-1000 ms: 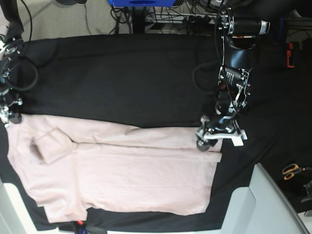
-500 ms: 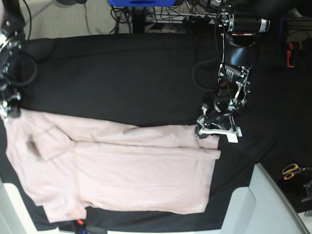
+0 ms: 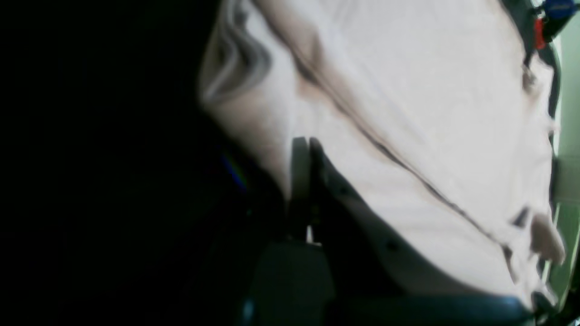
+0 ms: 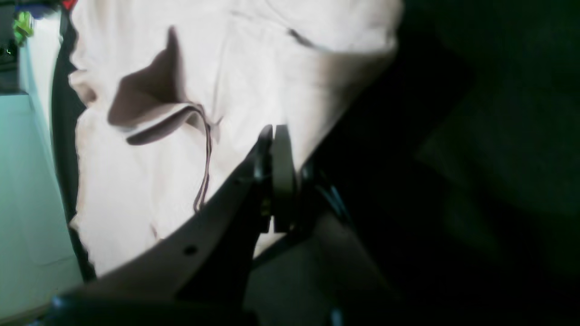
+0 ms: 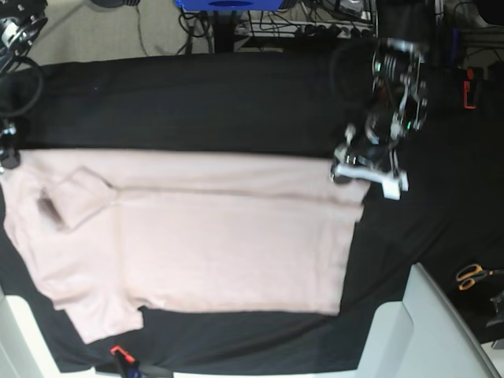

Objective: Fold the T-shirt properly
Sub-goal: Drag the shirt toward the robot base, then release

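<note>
Right gripper [image 5: 6, 157]: at the 9 o'clock edge of the base view, at the top left corner of the shirt; in its wrist view [image 4: 274, 149] the jaws are pressed together on a pinch of the pink fabric edge.
Pale pink short-sleeved cotton T-shirt [image 5: 197, 236]: spread flat across the lower middle of the table, long side running 9 to 3 o'clock; its top edge is pulled into a nearly straight line between the two grippers.
Folded sleeve [image 5: 75, 197]: turned back onto the shirt body near the 9 o'clock end, with a shadowed crease beside it.
Lower sleeve [image 5: 106, 319]: juts out toward 7 o'clock past the bottom hem line.
Black cloth covering the table [image 5: 197, 102]: bare above the shirt toward 12 o'clock and also visible below it.
Small red and black object [image 5: 120, 354]: on the cloth at about 7 o'clock, just below the lower sleeve; too small to identify.
Left gripper [image 5: 358, 169]: at the shirt's top right corner, about 2 o'clock; in its wrist view [image 3: 301, 154] the jaws are closed narrow with the pink fabric edge held between them.
Orange-handled scissors [image 5: 472, 276]: at about 4 o'clock, well apart from the shirt.
</note>
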You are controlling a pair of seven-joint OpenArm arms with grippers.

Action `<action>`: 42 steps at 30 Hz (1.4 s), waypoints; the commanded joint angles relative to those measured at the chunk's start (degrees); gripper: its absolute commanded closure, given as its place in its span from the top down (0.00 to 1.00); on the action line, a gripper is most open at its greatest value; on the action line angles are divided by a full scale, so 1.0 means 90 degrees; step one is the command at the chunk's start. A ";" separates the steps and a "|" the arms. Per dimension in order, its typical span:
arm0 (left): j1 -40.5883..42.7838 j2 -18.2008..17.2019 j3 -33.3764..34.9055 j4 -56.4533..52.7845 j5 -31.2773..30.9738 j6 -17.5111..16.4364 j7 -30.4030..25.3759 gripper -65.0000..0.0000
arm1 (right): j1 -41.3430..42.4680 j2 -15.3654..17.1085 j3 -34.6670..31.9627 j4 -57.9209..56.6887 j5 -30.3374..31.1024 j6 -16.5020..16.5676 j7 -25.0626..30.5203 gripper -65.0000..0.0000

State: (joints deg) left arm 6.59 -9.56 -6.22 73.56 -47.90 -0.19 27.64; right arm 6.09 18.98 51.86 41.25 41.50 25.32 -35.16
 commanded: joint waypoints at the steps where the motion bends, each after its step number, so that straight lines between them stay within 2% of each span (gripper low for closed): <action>1: 0.0074 -0.0105 -0.0037 0.0320 -0.0026 -0.0033 -0.0136 0.00 | -0.0046 0.0172 0.0026 0.0266 0.0083 0.0034 0.0082 0.00; 6: 0.1011 -0.0115 -0.0047 0.1170 -0.0026 0.0172 -0.0175 0.00 | -0.0496 0.0152 0.0026 0.0823 0.0083 0.0034 -0.0250 0.00; 9: 0.1568 -0.0115 -0.0047 0.1512 -0.0026 0.0172 -0.0194 0.00 | -0.0769 0.0142 0.0036 0.1096 0.0083 0.0034 -0.0533 0.00; 15: 0.2359 -0.0115 -0.0047 0.1834 -0.0026 0.0172 -0.0204 0.00 | -0.1306 -0.0073 0.0036 0.1643 0.0083 0.0034 -0.0543 0.00; 18: 0.2594 -0.0085 -0.0398 0.1815 -0.0026 0.0172 -0.0204 0.00 | -0.1502 -0.0131 0.0036 0.1760 0.0093 0.0034 -0.0543 0.00; 23: 0.2731 -0.0095 -0.0789 0.1824 -0.0026 0.0172 -0.0204 0.00 | -0.1707 -0.0248 0.0036 0.1760 0.0093 0.0034 -0.0543 0.00; 28: 0.2779 -0.0115 -0.0838 0.1766 -0.0006 0.0172 -0.0204 0.00 | -0.1892 -0.0307 0.0045 0.1839 0.0112 0.0044 -0.0543 0.00; 33: 0.2779 -0.0066 -0.0779 0.1736 0.0443 0.0172 -0.0204 0.00 | -0.2010 -0.0424 0.0045 0.1848 0.0102 0.0044 -0.0523 0.00; 42: 0.2779 0.0110 -0.0789 0.1717 0.0785 0.0172 -0.0184 0.00 | -0.2010 -0.0424 0.0045 0.1848 0.0102 0.0053 -0.0523 0.00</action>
State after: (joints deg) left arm 31.27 -8.10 -13.06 88.38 -41.36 1.10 26.85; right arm -11.84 13.76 51.86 56.99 42.44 25.96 -40.64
